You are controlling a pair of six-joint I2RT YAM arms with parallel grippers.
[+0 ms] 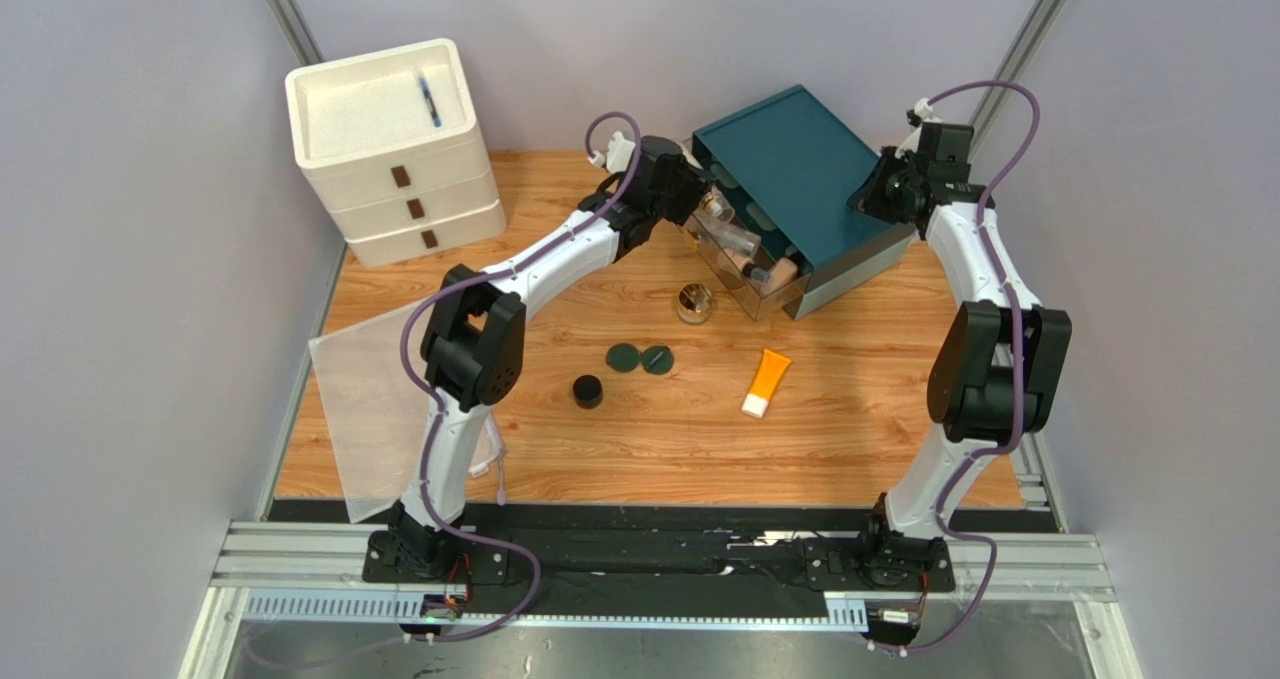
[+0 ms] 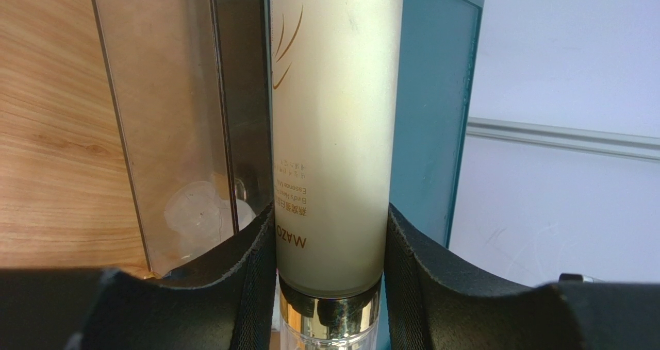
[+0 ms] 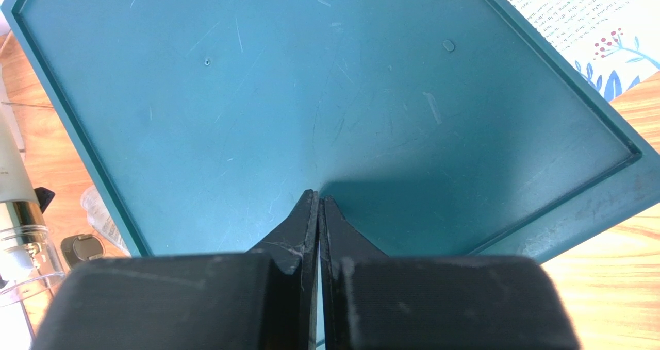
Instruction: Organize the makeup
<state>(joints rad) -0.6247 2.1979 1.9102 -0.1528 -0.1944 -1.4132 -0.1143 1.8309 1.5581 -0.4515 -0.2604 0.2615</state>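
Pinching cream pump bottle [image 2: 329,133] w/ left gripper [image 2: 329,238], pads [image 2: 256,273] tight on lower part of the body, just above the gold collar, clear cap end toward the wrist. On one side of it, very near, wall of clear drawer [image 2: 178,133]; on other side, edge of teal box [image 2: 430,118]. Cannot tell if touching either. In top view, same grip seen at far-left end of that drawer, pulled out from the box front, w/ beige bottles [image 1: 747,264] lying inside. No free way straight down there: drawer wall and box body close on both sides. Right gripper [image 3: 317,207] pressed together, nothing between the fingers, tips resting on the flat teal lid, approx. at its near part. Loose on table [image 1: 842,454], in front of the box: gold-lidded jar [image 1: 694,304] nearest to drawer; two dark green compacts [image 1: 639,358] side by side; black jar [image 1: 586,393] a bit closer to the arm bases; orange tube [image 1: 766,382] to the right, white cap toward near edge. All well apart from both grippers. At far-left corner, white drawer unit [image 1: 394,154] w/ blue pen [image 1: 428,102] on top. At left table edge, frosted sheet [image 1: 368,409], partly behind left arm.
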